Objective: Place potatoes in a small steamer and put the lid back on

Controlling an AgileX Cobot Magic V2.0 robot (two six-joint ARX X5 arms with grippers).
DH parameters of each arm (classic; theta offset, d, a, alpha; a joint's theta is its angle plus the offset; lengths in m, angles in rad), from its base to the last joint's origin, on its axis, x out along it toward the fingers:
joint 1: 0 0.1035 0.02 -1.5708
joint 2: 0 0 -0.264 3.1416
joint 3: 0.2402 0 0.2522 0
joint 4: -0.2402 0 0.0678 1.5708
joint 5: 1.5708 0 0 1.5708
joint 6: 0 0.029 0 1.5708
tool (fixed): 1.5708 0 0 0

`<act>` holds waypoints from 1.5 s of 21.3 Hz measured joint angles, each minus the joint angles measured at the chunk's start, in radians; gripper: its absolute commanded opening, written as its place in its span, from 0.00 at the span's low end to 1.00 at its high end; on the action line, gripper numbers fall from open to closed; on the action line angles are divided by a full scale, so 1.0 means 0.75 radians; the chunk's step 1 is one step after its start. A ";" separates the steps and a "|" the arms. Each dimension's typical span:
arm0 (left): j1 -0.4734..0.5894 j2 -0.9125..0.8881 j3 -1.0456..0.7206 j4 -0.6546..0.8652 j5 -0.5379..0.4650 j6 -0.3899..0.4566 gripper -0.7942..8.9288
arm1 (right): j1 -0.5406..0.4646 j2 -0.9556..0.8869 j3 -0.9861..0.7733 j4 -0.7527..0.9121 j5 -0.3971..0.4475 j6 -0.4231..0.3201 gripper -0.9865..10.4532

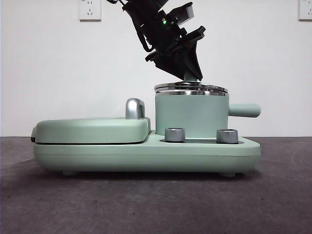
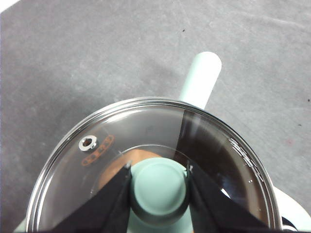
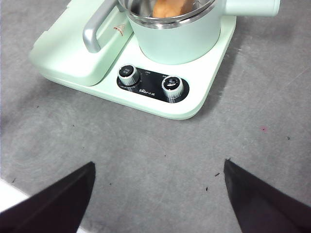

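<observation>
- Two steel dials [image 1: 201, 135] stand nearest to the front camera, on the front ledge of a mint-green cooker base [image 1: 146, 155]; in the right wrist view they sit on a black panel [image 3: 152, 84].
- On the 9 o'clock side of the base lies the flat griddle cover [image 1: 92, 129], with a chrome handle [image 1: 134, 108] rising at its right end.
- At the 3 o'clock part of the base stands the small steamer [image 1: 191, 117], upright, its stubby side handle [image 1: 244, 110] pointing to 3 o'clock in the front view.
- On the steamer's rim sits the lid [image 1: 191, 89]; in the front view it looks flat and level, steel rim on steel rim.
- From 12 o'clock the left gripper [image 1: 193, 75] comes down, tilted, onto the lid's centre.
- Its two black jaws are narrow and clamp the mint-green knob [image 2: 159, 185], one jaw on each side, both touching it.
- Through the glass of the lid [image 2: 146, 145] the potato [image 2: 127, 162] shows as an orange-brown shape inside the steamer, partly hidden under the knob.
- A small steel vent hole [image 2: 88, 143] is in the glass, at about 10 o'clock from the knob in that picture.
- Above the grey table [image 3: 160, 160] the right gripper [image 3: 158, 194] waits, well apart from the cooker, its jaws spread wide with nothing between them.
- From there the potato [image 3: 167, 7] shows inside the steamer's steel rim [image 3: 170, 22].
</observation>
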 measured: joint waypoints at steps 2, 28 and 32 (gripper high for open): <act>-0.002 0.007 0.000 0.037 0.000 0.007 0.10 | 0.000 0.000 0.000 0.000 0.000 0.001 0.45; 0.042 -0.102 0.001 -0.050 0.111 0.023 0.10 | 0.000 0.000 0.000 0.000 -0.001 0.001 0.45; 0.042 -0.148 0.001 -0.046 0.141 0.023 0.10 | 0.000 0.000 0.000 0.000 -0.001 0.001 0.45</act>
